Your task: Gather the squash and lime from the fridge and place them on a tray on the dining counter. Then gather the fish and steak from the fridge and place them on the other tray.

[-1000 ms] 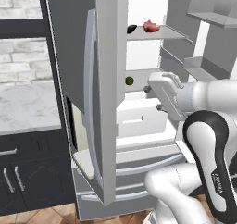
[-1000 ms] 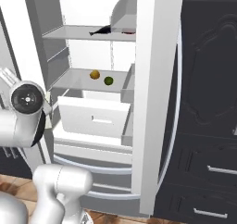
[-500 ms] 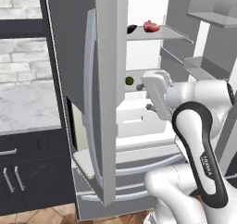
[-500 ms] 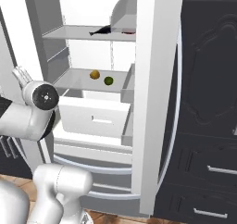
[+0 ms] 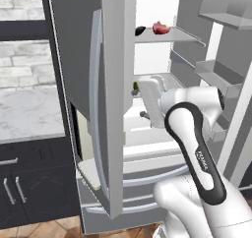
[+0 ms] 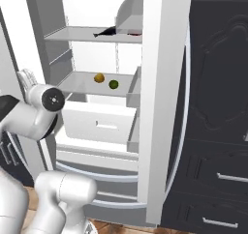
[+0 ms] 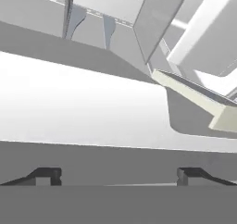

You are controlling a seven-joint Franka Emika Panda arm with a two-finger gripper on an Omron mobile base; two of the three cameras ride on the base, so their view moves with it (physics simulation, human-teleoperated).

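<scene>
Kitchen, left base view: grey brick and a marble counter [image 5: 29, 114] at left, the fridge [image 5: 115, 109] open ahead. We see the steak [image 5: 160, 28] on the top shelf with a dark tip beside it; a sliver of lime [image 5: 135, 86] shows past the door edge, behind the arm [image 5: 197, 148].

Right base view: squash [image 6: 99, 78] and lime [image 6: 114, 84] sit just beside each other on the middle shelf — the fish [image 6: 109, 31] lies on the shelf above.

Hand view: gripper [image 7: 118, 176] fingers spread wide, holding nothing — pale fridge walls ahead.
</scene>
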